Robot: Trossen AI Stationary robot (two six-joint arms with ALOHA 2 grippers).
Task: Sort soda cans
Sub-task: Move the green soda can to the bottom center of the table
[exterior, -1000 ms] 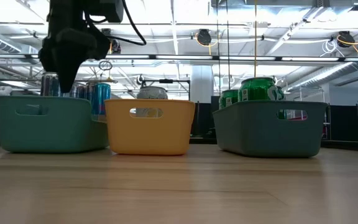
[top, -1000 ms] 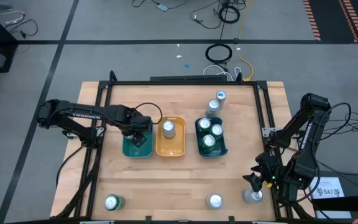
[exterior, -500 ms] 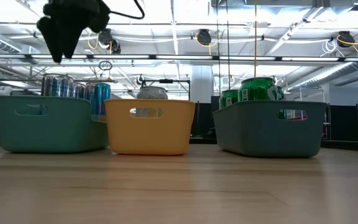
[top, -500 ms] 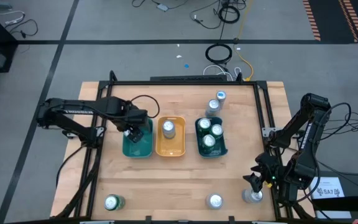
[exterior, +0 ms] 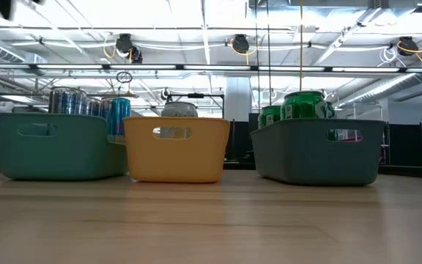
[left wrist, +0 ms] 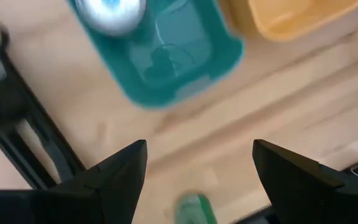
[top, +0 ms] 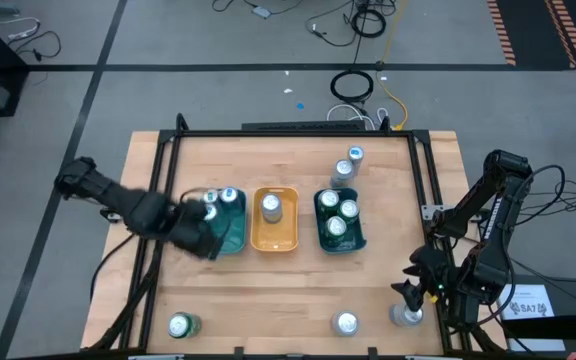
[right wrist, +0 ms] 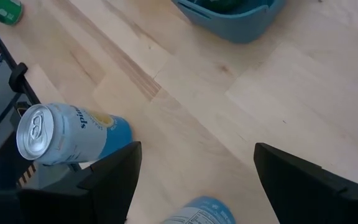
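Note:
Three trays stand in a row: a teal tray with blue soda cans, a yellow tray with one silver can, and a dark-green tray with green cans. My left gripper hangs open and empty above the table by the teal tray's near left corner. My right gripper waits open at the near right, above a blue-and-silver can. Loose cans stand on their bases on the table: a green one near left and two near right.
Two more cans stand behind the dark-green tray. A black frame runs around the table's far and side edges. Bare wood lies between the trays and the near edge.
My left gripper has risen out of the teal tray and swung toward the table's near left, rolling about its own axis as it went. It stays open and carries nothing. The blue cans in the teal tray now show uncovered.

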